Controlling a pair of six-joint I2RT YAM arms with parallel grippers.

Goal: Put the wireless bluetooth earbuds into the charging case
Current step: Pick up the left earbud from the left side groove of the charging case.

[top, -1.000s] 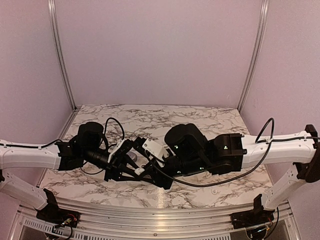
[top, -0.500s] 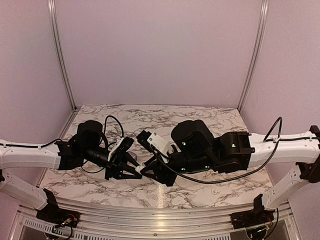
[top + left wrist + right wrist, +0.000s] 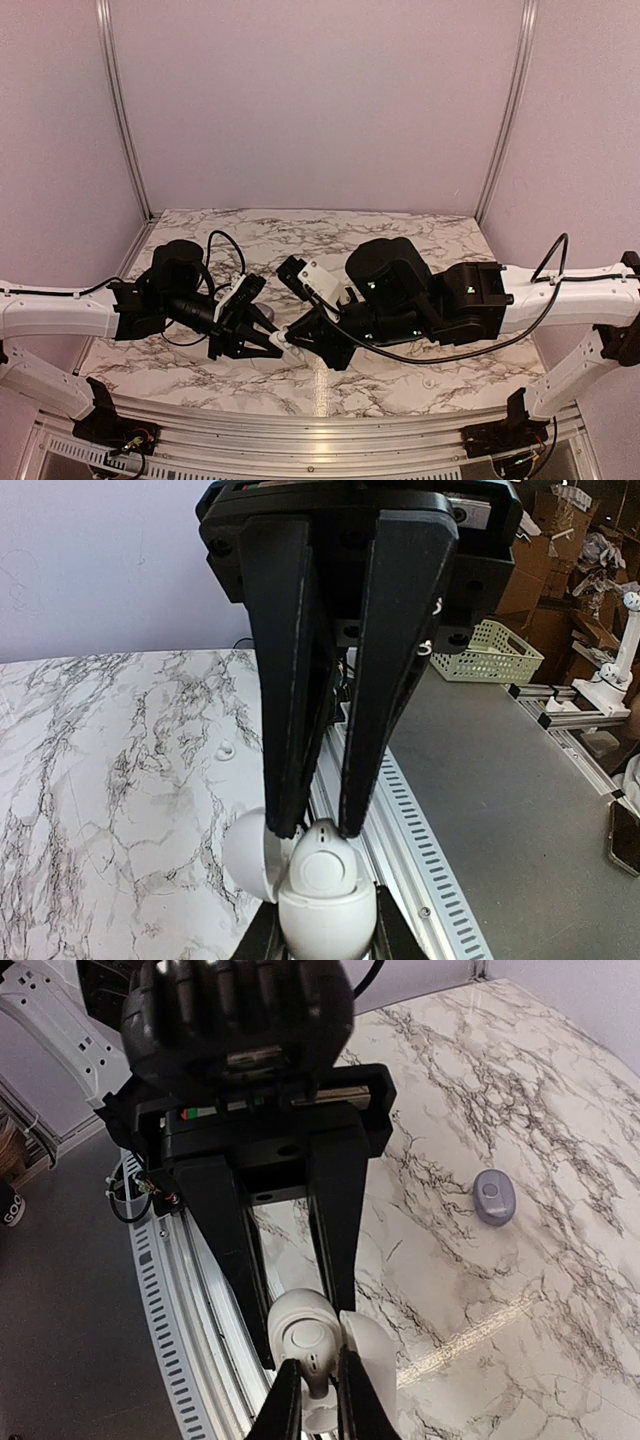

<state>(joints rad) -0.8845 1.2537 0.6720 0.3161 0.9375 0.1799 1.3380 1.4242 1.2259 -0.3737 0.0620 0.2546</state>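
right gripper [image 3: 318, 1400] has narrowed onto an earbud at the charging case [image 3: 303, 1338], lower centre; grip unconfirmed. left gripper [image 3: 322, 942] clamps the case, likely steadying it for insertion.

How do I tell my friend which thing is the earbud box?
Look at the marble table, near its front edge. There the left fingers and right fingers meet at the charging case: a small white egg-shaped shell with its lid open, the only egg shape there.

Two claws: one left claw [image 3: 325, 938] and one right claw [image 3: 318, 1380]. One white charging case [image 3: 325, 890], with one lid swung open. One small grey oval object [image 3: 493, 1197] on one marble surface [image 3: 520, 1080].
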